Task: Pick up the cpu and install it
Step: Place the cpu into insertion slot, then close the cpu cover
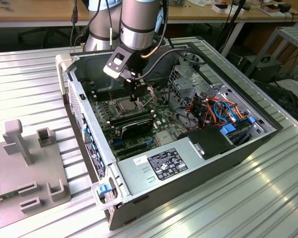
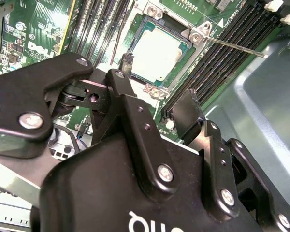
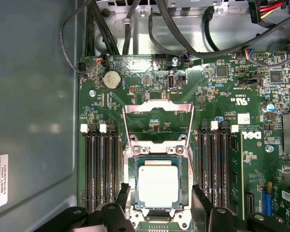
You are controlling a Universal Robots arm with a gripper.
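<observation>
While the jaws hang partly open and empty just above the green board (image 3: 222, 96), one on each side of the socket (image 3: 132, 186), the cpu (image 3: 158, 189) lies flat inside that socket with its grey face up. The hinged metal frame (image 3: 157, 113) is tilted back and not clamped over it.

The chip looks thin, stiff and very light. Its smooth metal face is likely slippery, and its underside and the socket contacts are probably easy to damage. The safest hold would be by two opposite edges, kept level and never forced down.

On the exterior view's left, a grey rack (image 1: 25, 163) of holders lies on the ribbed metal desk (image 1: 35, 74). In the middle stands the open computer case (image 1: 84, 124), with the arm (image 1: 139, 25) reaching down into it. Rows of memory slots (image 3: 99, 169) sit close on both sides of the socket, so room there is tight. Toward the exterior view's right, orange and blue cables (image 1: 218, 106) crowd the case's far end. Wooden tables (image 1: 39, 12) run along behind.
</observation>
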